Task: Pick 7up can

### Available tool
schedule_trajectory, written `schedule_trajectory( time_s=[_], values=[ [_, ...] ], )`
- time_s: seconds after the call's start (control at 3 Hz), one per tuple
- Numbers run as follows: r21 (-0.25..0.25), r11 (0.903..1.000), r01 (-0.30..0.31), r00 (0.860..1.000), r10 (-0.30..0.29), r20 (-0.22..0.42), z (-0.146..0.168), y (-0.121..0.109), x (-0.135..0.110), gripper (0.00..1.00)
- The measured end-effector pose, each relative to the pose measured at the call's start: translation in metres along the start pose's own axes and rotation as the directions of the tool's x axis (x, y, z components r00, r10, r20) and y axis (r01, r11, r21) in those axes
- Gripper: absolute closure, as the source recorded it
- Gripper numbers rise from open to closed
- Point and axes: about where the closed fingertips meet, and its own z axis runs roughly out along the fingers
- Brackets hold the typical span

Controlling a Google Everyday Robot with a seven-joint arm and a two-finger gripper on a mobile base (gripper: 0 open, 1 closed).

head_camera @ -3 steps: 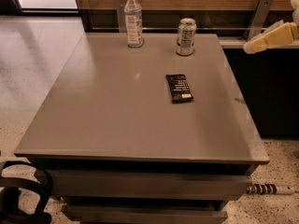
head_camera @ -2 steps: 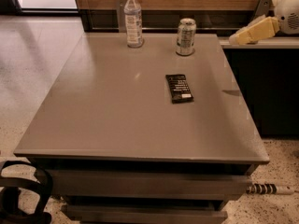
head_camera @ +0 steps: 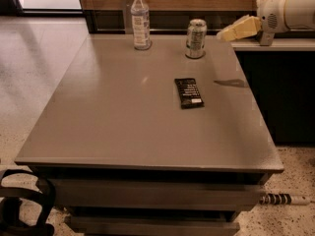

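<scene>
The 7up can point(head_camera: 196, 38) stands upright near the far edge of the grey table point(head_camera: 123, 122), right of the middle. It has a silvery top and a greenish-grey and white label. My gripper point(head_camera: 225, 35) comes in from the upper right on a white arm, with yellowish fingers pointing left toward the can. Its tip is just right of the can, a small gap away, and hovers above the table's far right corner. It holds nothing.
A clear plastic bottle point(head_camera: 141, 20) with a white cap stands left of the can. A flat black snack wrapper point(head_camera: 188, 93) lies in front of the can. A dark counter point(head_camera: 275, 44) sits to the right. A black chair part point(head_camera: 19, 205) is at the lower left.
My arm has moved left and a little down, bringing the gripper from the right edge of the view to just beside the can. The can, bottle and wrapper have not moved.
</scene>
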Motion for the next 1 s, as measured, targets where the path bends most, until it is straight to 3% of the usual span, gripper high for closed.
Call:
schedule_trajectory(
  time_s=[0.33,1.0],
  values=[
    [-0.048,0.9981,-0.040,0.996,0.044,0.082,0.049,-0.009,0.002,0.00],
    [-0.129,0.9839,-0.123,0.981,0.140,0.132,0.107,-0.006,0.019,0.00]
  ],
)
